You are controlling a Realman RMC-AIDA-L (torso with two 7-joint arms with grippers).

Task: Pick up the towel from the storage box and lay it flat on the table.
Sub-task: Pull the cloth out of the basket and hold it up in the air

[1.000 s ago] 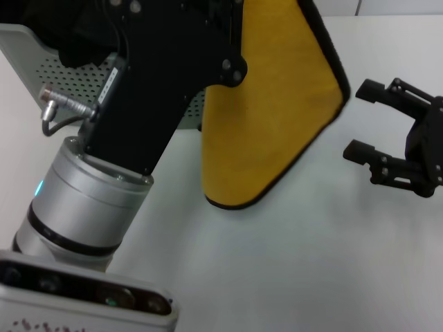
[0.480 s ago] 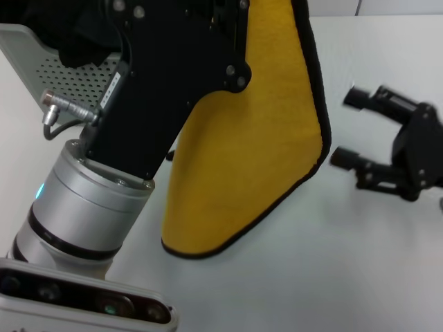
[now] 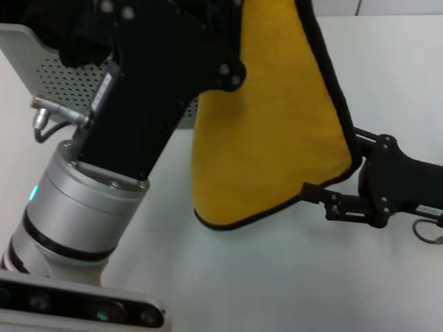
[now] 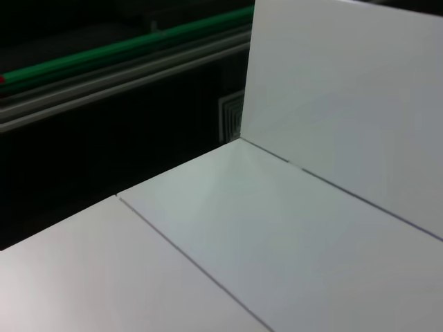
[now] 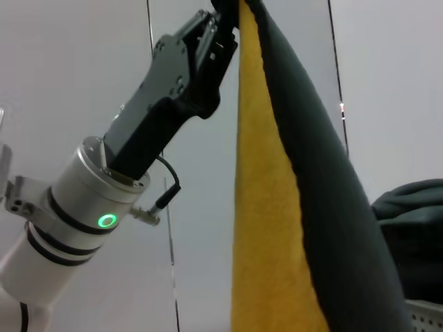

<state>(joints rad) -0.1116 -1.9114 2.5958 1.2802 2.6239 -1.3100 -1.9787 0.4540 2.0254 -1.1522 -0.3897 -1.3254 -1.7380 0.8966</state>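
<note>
The mustard-yellow towel (image 3: 270, 131) with black edging hangs in the air over the white table (image 3: 277, 277). Its grey reverse side shows in the right wrist view (image 5: 318, 173). My left gripper (image 5: 223, 19) is shut on the towel's top corner; in the head view its fingers are hidden above the frame. My right gripper (image 3: 331, 162) is open at the towel's lower right edge, one finger (image 3: 315, 192) in front of the cloth and the other behind it. The sage-green storage box (image 3: 41, 62) stands at the back left, behind my left arm.
Black fabric (image 3: 76, 41) lies in the storage box and also shows in the right wrist view (image 5: 415, 228). My left arm's silver and black wrist (image 3: 90, 200) fills the near left. The left wrist view shows only white panels (image 4: 277, 235) and a dark background.
My right gripper has moved left to the towel, and its fingers now straddle the lower right edge. The hanging towel swung left, then back right.
</note>
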